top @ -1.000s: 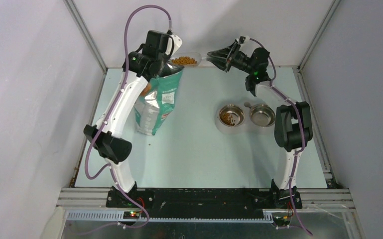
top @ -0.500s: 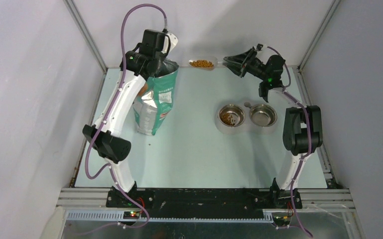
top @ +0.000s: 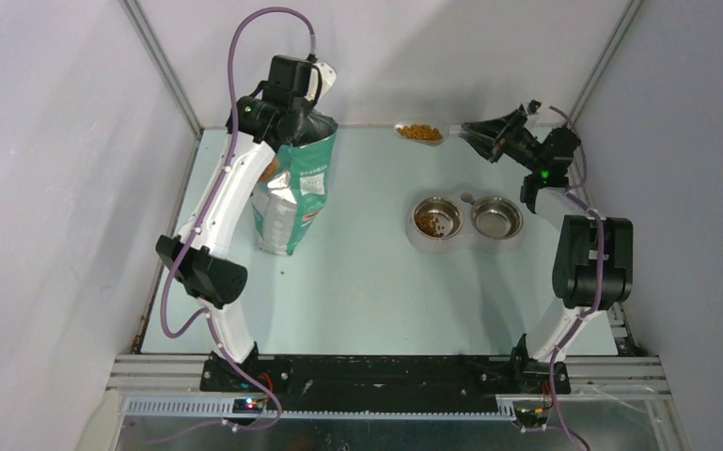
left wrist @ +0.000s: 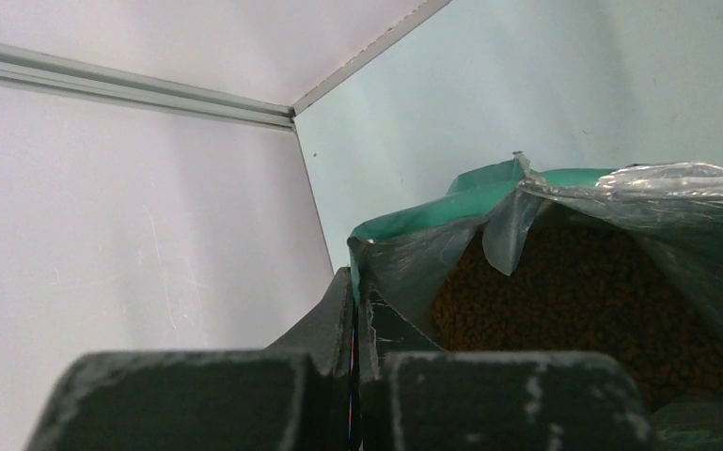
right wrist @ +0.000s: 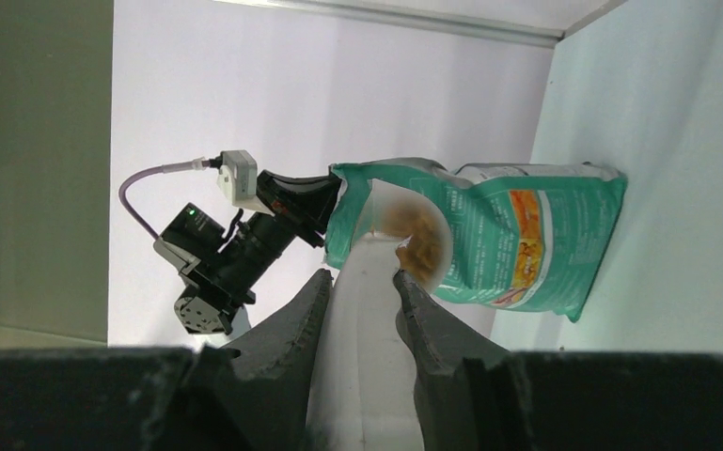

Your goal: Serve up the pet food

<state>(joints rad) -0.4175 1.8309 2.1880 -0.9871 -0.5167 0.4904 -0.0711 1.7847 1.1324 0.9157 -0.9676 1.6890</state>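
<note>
The right pincer (right wrist: 361,282) is gripping a clear plastic scoop (right wrist: 353,357) of small brown kibble pellets (top: 419,132). The left pincer (left wrist: 354,301) is clamping a teal-green bag's (top: 293,193) rim.

even, soft, diffuse light; the pale desk (top: 367,282) is bright with only faint shadows. the steel bowls (top: 495,218) glint. in the right wrist view the close scoop (right wrist: 371,301) is blurred and the wall (right wrist: 244,94) washed out.

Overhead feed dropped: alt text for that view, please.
The right gripper holds a clear scoop loaded with kibble, beyond the paired steel bowls; the left bowl has some kibble. The left gripper pinches the rim of the upright teal bag.
</note>
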